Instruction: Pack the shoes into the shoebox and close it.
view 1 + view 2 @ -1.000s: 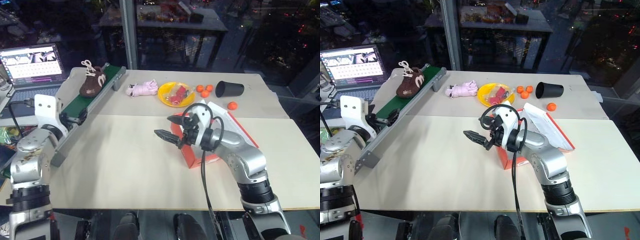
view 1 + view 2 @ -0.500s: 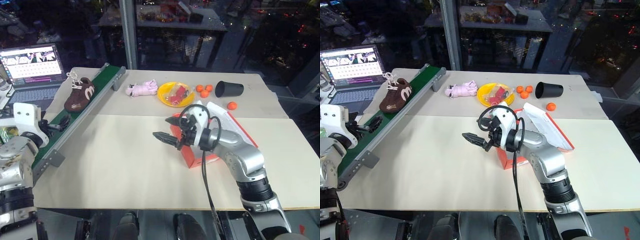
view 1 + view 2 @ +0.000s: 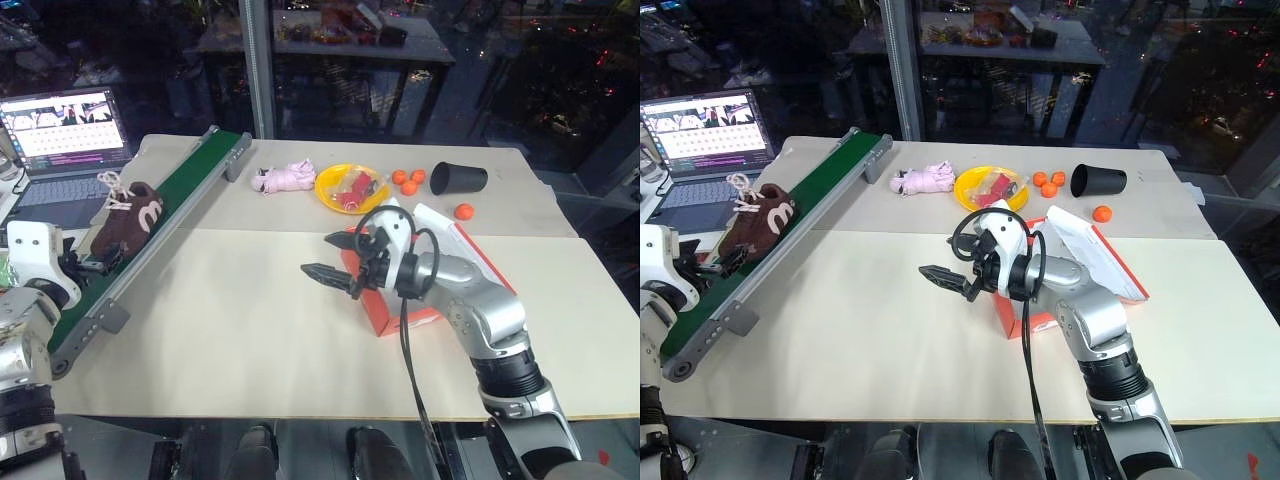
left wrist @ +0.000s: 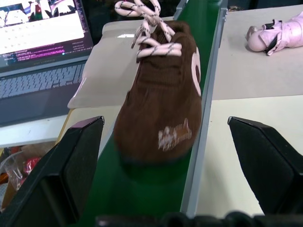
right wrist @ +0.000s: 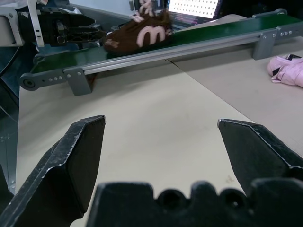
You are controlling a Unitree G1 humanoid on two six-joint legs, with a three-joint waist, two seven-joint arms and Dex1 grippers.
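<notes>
At the far left, the left gripper (image 4: pixel 165 142) waits with fingers spread wide and empty at the near end of the green conveyor (image 3: pixel 190 185). A brown fuzzy shoe (image 3: pixel 120 222) with cream laces lies on the belt between them. It should close squarely around the toe. The right gripper (image 3: pixel 335 258), wide open and empty, hovers mid-table beside the red-orange shoebox (image 3: pixel 440 290), lid up.
</notes>
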